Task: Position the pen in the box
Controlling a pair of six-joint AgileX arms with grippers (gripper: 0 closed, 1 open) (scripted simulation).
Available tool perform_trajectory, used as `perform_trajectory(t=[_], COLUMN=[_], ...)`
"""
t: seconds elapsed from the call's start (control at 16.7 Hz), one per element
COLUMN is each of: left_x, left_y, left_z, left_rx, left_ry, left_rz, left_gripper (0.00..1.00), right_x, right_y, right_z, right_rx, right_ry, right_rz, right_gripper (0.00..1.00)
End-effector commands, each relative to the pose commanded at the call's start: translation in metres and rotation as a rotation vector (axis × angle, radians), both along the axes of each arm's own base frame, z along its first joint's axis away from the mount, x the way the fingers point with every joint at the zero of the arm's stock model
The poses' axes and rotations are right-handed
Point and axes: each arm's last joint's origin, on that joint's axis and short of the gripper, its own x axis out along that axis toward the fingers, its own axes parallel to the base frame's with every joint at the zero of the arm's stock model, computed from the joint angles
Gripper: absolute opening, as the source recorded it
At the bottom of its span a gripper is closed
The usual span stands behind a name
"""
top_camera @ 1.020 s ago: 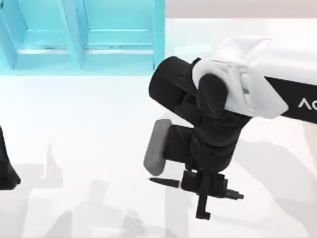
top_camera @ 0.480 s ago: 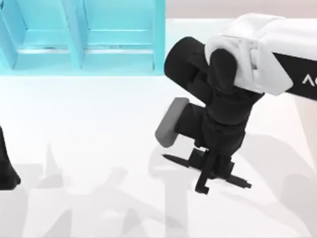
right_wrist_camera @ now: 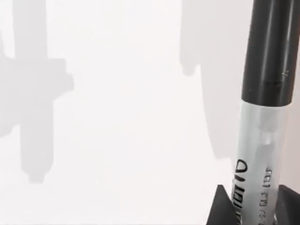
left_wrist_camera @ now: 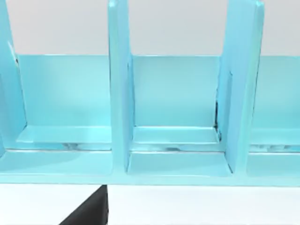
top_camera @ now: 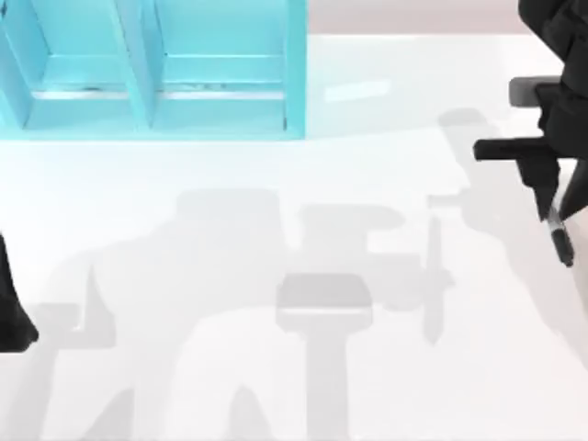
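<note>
Gripping pen (top_camera: 557, 231), right hand (top_camera: 542, 179), box (top_camera: 156, 69) well apart

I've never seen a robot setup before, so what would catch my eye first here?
Probably the bright blue box with its open compartments at the table's far left. Next, the right gripper at the right edge, holding a black and silver pen above the white table. The left arm sits parked at the left edge.
</note>
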Motion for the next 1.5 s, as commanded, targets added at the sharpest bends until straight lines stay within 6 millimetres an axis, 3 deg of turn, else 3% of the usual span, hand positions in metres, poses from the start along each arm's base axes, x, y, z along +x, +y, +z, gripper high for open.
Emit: perform_trajectory(t=[0.18,0.42,0.54,0.66,1.08,1.26,1.5], left_x=[0.0,0.0,0.0,0.0,0.0,0.0,0.0], left_y=[0.0,0.0,0.0,0.0,0.0,0.0,0.0], left_z=[0.0,0.0,0.0,0.0,0.0,0.0,0.0], left_rx=[0.0,0.0,0.0,0.0,0.0,0.0,0.0], left_ry=[0.0,0.0,0.0,0.0,0.0,0.0,0.0], left_rz=[0.0,0.0,0.0,0.0,0.0,0.0,0.0], left_gripper=[1.0,1.0,1.0,1.0,1.0,1.0,1.0], right_x=[0.019,0.009,-0.003,-0.013,-0.016,-0.007,-0.002], right_y=[-0.092,-0.205,-0.245,-0.268,-0.274,-0.255,-0.229], right_z=[0.004,0.012,0.017,0.022,0.023,0.016,-0.006], right_rx=[-0.079,-0.166,-0.191,-0.205,-0.206,-0.199,-0.233], right_ry=[0.004,0.001,-0.008,-0.019,-0.023,-0.036,-0.029], right_rz=[-0.544,-1.156,-1.366,-1.493,-1.531,-1.513,-1.48], right_gripper=[0.0,0.0,0.0,0.0,0.0,0.0,0.0])
